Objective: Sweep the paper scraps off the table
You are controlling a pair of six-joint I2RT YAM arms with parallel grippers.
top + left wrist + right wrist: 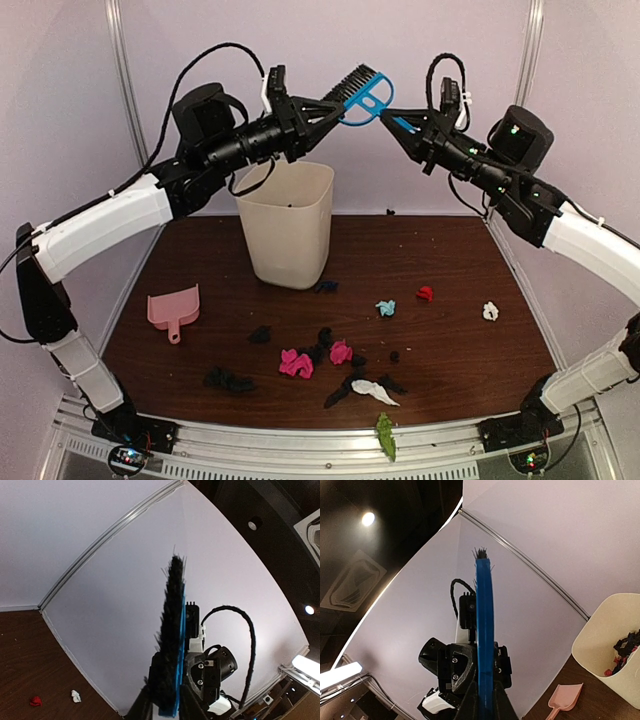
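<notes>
A blue hand brush (362, 95) with black bristles is held high above the table (450, 260), between both arms. My left gripper (335, 108) is opening at its bristle end, and the brush head (172, 645) stands between those fingers (145, 705). My right gripper (398, 122) is shut on the blue handle (485, 630). Paper scraps lie on the wood below: pink (296, 363), black (228, 380), white (373, 391), light blue (385, 308), red (425, 293) and another white one (490, 311). A green scrap (385, 436) rests on the front rail.
A cream bin (288, 222) stands at the back centre, under the left gripper, with scraps inside (625, 647). A pink dustpan (173, 308) lies at the left. Walls close in the back and both sides.
</notes>
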